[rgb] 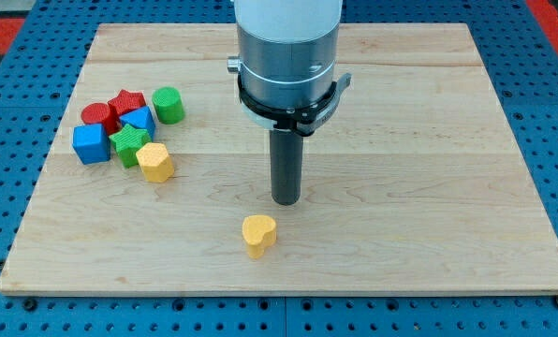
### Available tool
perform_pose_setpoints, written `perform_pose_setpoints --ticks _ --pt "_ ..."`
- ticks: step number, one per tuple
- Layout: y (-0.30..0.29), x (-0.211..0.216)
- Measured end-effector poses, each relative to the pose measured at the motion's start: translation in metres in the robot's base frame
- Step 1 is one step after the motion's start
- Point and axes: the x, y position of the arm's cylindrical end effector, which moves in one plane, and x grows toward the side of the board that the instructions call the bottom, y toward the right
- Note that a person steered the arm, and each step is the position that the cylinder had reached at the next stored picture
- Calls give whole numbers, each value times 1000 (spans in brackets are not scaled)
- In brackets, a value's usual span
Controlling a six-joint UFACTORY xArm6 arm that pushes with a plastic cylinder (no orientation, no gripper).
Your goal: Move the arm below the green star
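The green star (pixel 128 143) lies in a cluster of blocks at the view's left, between a blue cube (pixel 90 143) and a yellow hexagon block (pixel 154 162). My tip (pixel 286 200) rests on the wooden board near its middle, well to the right of the cluster and a little lower than the star. A yellow heart block (pixel 258 234) lies just below and left of my tip, apart from it.
The cluster also holds a red cylinder (pixel 97 115), a red star (pixel 126 103), a blue block (pixel 140 120) and a green cylinder (pixel 168 105). The wooden board (pixel 429 187) sits on a blue pegboard surface.
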Motion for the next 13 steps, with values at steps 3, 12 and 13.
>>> perform_pose_setpoints --ticks 3,12,13 --pt "-34 -6" --pt "-196 -38" --pt "-210 -28"
